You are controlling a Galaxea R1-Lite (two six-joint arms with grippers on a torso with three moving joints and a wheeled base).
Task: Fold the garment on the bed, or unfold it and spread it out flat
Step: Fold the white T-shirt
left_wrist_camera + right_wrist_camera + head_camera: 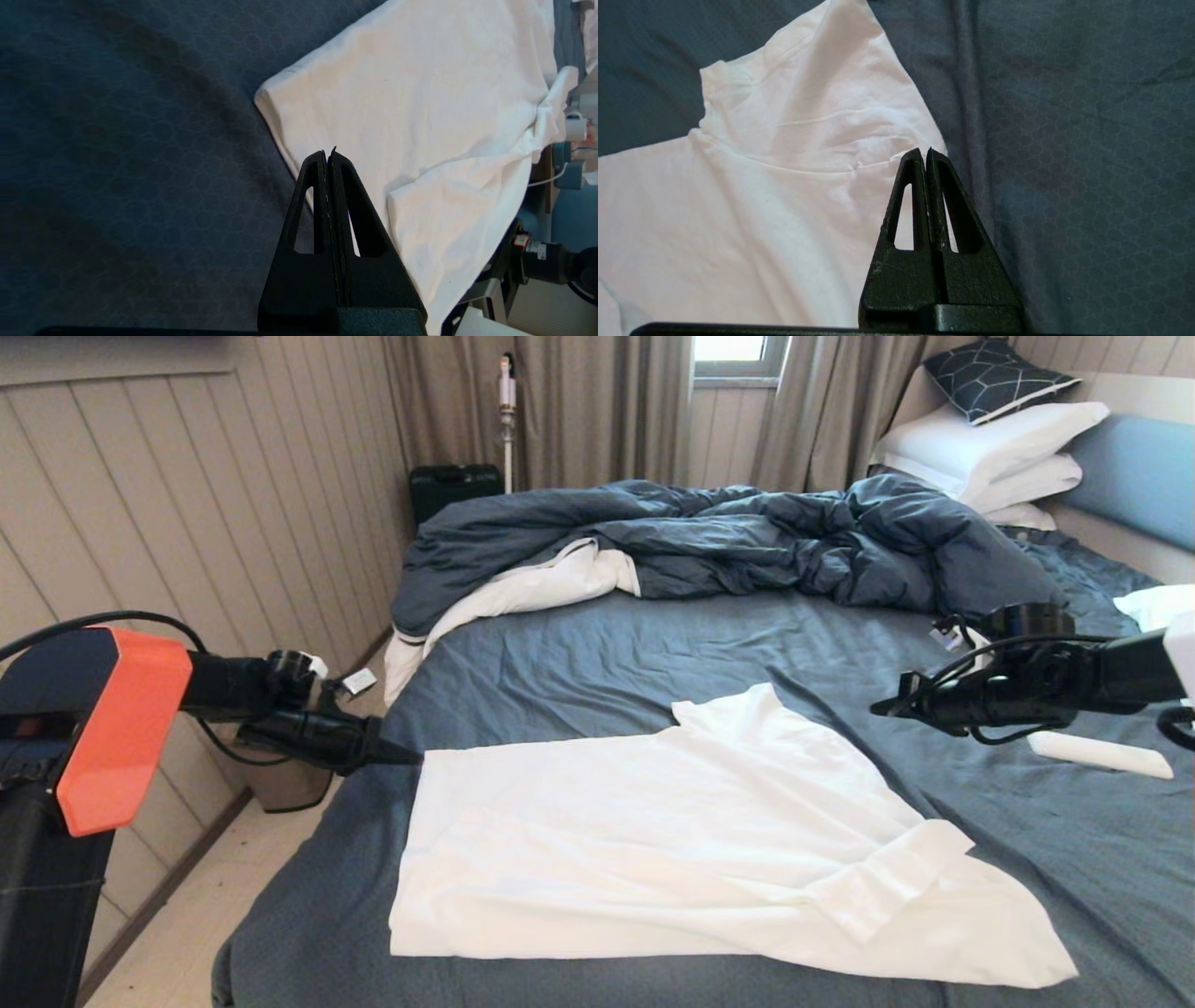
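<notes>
Landmark: large white thin-cloth shirt [691, 840], flat on slate-blue bed sheet [653, 653]. Beyond shirt: bare sheet, passable. Farther back: rumpled dark blue duvet [747, 541] blocks. Right of shirt: small white oblong object [1100, 753] on sheet.

My left arm [112, 728] wears an orange cover over black links, looped with black cable. Each end effector, left [328, 154] and right [923, 153], is matte black, triangular, with slotted fingers.

Panelled wall [233, 523], curtains [579, 411], window [733, 350].
</notes>
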